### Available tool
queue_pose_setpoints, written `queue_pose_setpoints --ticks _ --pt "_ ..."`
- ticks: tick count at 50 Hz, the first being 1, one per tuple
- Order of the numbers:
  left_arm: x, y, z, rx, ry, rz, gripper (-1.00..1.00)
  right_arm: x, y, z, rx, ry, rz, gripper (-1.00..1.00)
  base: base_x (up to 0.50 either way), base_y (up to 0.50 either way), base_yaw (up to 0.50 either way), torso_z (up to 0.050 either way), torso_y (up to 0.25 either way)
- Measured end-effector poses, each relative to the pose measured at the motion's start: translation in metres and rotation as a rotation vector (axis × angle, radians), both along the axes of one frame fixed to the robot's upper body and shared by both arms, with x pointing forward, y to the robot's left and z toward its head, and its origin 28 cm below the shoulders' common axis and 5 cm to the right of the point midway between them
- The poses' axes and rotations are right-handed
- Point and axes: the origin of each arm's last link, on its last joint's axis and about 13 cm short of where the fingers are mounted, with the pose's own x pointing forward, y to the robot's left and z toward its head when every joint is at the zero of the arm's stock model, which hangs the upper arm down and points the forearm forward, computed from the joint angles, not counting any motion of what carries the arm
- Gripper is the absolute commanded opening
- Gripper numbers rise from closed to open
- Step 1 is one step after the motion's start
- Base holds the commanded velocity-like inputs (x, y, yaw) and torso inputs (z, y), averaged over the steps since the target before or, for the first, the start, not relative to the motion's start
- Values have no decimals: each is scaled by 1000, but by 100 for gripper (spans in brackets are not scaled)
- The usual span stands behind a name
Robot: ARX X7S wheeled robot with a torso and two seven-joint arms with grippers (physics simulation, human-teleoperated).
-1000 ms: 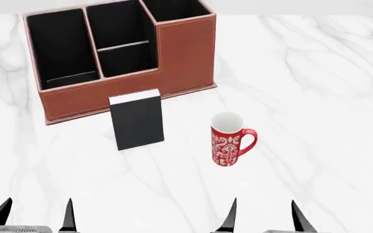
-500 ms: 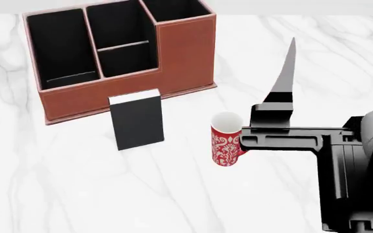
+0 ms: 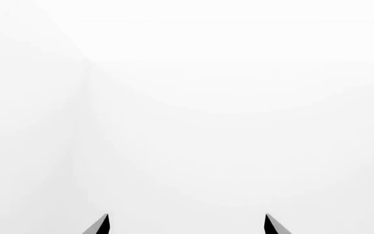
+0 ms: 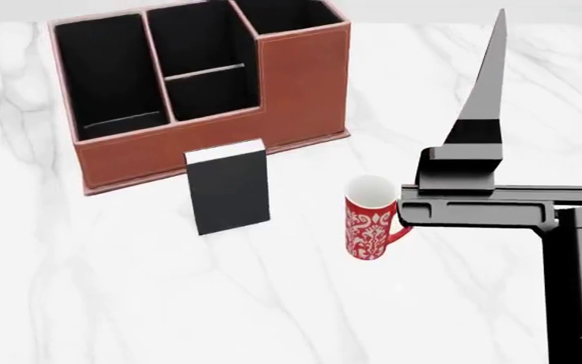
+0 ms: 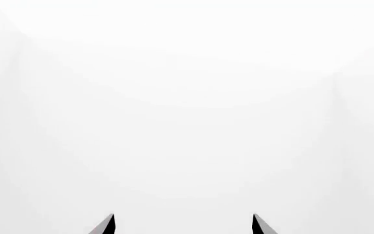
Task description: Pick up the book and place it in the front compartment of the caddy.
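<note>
We see the thin black book with white page edges (image 4: 228, 186) standing upright on the white marble surface (image 4: 119, 303), just in front of the big reddish-brown leather-look caddy w/ black lining (image 4: 301, 83), near it but apparently not touching. Standing like that, its top edge is free, so we judge a pinch across the covers from above looks feasible.

The caddy sits toward the far-left part of the surface. The front compartment (image 4: 213, 92), the small squarish black cell in front of a low thin partition, is in the caddy's middle section, not far behind the book, so we judge the carry will be short: lift, go over the wall, lower in.

A red patterned ceramic mug w/ white interior (image 4: 370, 218) stands to the right of the book, apart from it. The right arm (image 4: 503, 205) hangs above and beside the mug's handle in the head view, one long dark finger pointing toward the far edge. That's probably a raised, ready pose, not yet aimed at the book. The mug is a knock risk if the arm swings left low.

Right gripper (image 5: 181, 225): wrist view shows two finger tips well spread, nothing between, facing blank white. Left gripper (image 3: 187, 225): same, fingers spread and empty; the left arm isn't visible in the head view.
</note>
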Motion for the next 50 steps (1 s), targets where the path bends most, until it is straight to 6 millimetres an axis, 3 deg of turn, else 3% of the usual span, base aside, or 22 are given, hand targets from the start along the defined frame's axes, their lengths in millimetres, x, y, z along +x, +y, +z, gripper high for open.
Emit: queue_pose_setpoints --ticks 26,50 --pt "-1 2 3 -3 -27 21 100 0 2 -2 -13 2 23 100 0 500 0 0 0" --pt "-1 2 3 7 -32 25 100 0 4 -3 -36 1 16 100 0 14 0 0 0"
